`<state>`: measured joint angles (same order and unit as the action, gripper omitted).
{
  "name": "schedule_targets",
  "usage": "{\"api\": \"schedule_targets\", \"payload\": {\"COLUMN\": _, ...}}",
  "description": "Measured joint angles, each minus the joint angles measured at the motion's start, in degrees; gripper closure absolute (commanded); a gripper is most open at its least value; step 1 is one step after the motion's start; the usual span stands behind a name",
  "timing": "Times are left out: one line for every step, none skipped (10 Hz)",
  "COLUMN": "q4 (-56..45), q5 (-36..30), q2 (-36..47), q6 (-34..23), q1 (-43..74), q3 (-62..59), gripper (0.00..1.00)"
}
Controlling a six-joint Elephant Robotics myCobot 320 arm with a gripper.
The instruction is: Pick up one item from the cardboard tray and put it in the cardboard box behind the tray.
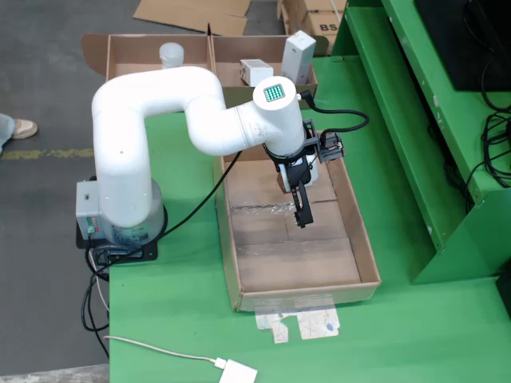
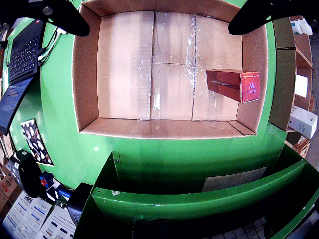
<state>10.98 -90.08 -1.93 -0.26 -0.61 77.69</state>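
Observation:
The cardboard tray point(image 1: 368, 254) lies on the green table, and its wall fills the top of the wrist view point(image 2: 85, 74). A dark red box point(image 2: 234, 85) lies on the tray floor, at the right in the wrist view. In the still view it is mostly hidden behind the gripper. My gripper point(image 1: 300, 206) hangs over the far part of the tray, pointing down. Its black fingers point(image 2: 60, 15) show wide apart at the top corners of the wrist view, open and empty. The cardboard box point(image 1: 209, 49) behind the tray has two compartments.
The box holds a white jar point(image 1: 172, 54) and white cartons point(image 1: 298, 56). A green shelf frame point(image 1: 431, 128) runs along the right of the table. A white adapter point(image 1: 239, 373) and its cable lie at the front. A laptop point(image 2: 25, 50) sits beside the tray.

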Motion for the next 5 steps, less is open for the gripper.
{"api": "schedule_targets", "payload": {"q4": 0.0, "q5": 0.0, "q2": 0.0, "q6": 0.0, "q1": 0.0, "q3": 0.0, "gripper": 0.0}}
{"api": "schedule_targets", "payload": {"q4": 0.09, "q5": 0.0, "q2": -0.17, "q6": 0.0, "q1": 0.09, "q3": 0.0, "gripper": 0.0}}
{"api": "schedule_targets", "payload": {"q4": 0.09, "q5": 0.0, "q2": -0.44, "q6": -0.09, "q1": 0.09, "q3": 0.0, "gripper": 0.0}}
{"api": "schedule_targets", "payload": {"q4": -0.61, "q5": 0.0, "q2": -0.44, "q6": 0.18, "q1": 0.09, "q3": -0.09, "gripper": 0.0}}
{"api": "schedule_targets", "payload": {"q4": -0.88, "q5": 0.17, "q2": -0.17, "q6": 0.78, "q1": -0.26, "q3": -0.09, "gripper": 0.0}}
